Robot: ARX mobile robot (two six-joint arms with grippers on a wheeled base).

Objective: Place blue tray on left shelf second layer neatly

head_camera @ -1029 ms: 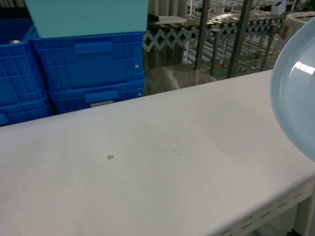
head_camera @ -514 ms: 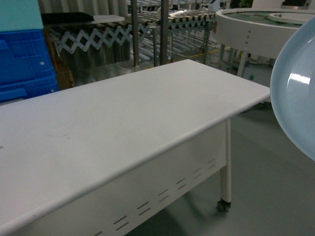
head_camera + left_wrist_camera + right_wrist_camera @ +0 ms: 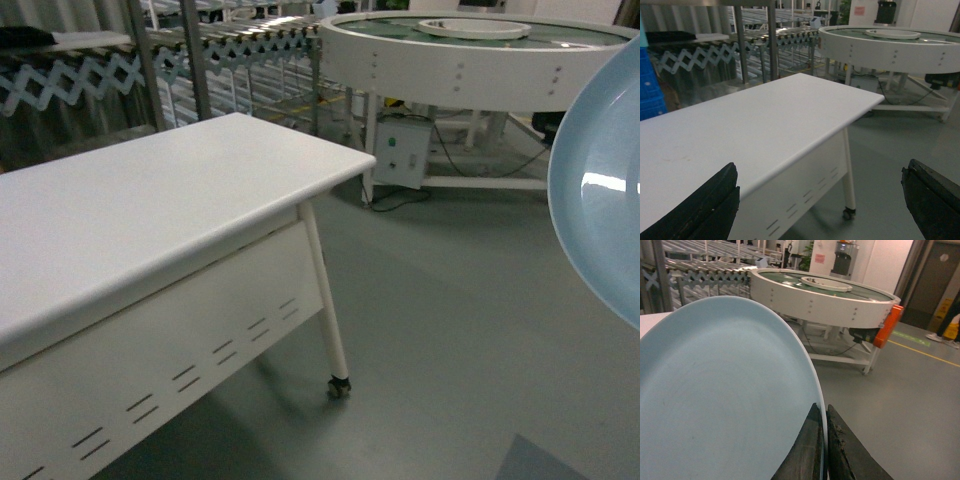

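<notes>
Filling the left half of the right wrist view, the blue tray (image 3: pixel 725 395) is held on its rim by the right gripper (image 3: pixel 824 445), whose two dark fingers are pressed together on the edge. In the head view only a part of the tray is seen, cut off at the right border, and the gripper itself is hidden. The left gripper (image 3: pixel 820 200) is seen wide apart and holds nothing. A white table (image 3: pixel 130 200) and a round conveyor table (image 3: pixel 470 60) are seen behind.
</notes>
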